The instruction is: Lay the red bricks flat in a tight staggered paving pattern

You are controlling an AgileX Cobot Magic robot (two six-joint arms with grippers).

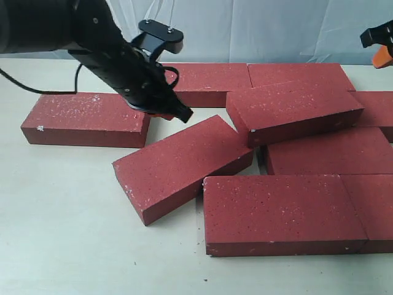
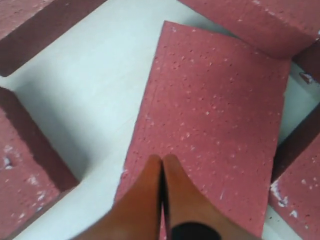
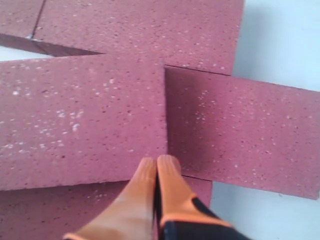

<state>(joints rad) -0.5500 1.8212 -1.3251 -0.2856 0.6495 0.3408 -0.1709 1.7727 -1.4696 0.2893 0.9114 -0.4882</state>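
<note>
Table (image 1: pixel 61 246): pale and flat. It is open along the front and the left, which in my judgement is the only free room for swinging anything.

Bricks (image 1: pixel 288 209): most lie flat and packed on the right side of the table. Two faults are noted.
- The top brick (image 1: pixel 295 110) rests on its neighbours, not on the table. It overlaps their joints and cannot count as paved.
- The skewed brick (image 1: pixel 184 166) lies flat but turned at an angle. One corner is close to the front brick (image 1: pixel 276 215), and wedge-shaped gaps open beside it.

A lone brick (image 1: pixel 86 118) sits apart on the left, square to the back row. A bare strip separates it from the skewed brick.

Left gripper (image 2: pixel 161 162): fingers pressed together, holding nothing, poised over the skewed brick. Closed like this it likely serves as a pusher to rotate the brick into line. Contact cannot be confirmed.

Right gripper (image 3: pixel 156 165): fingers likewise together and empty, above the top brick's edge. In the exterior view it hangs high at the right border.
</note>
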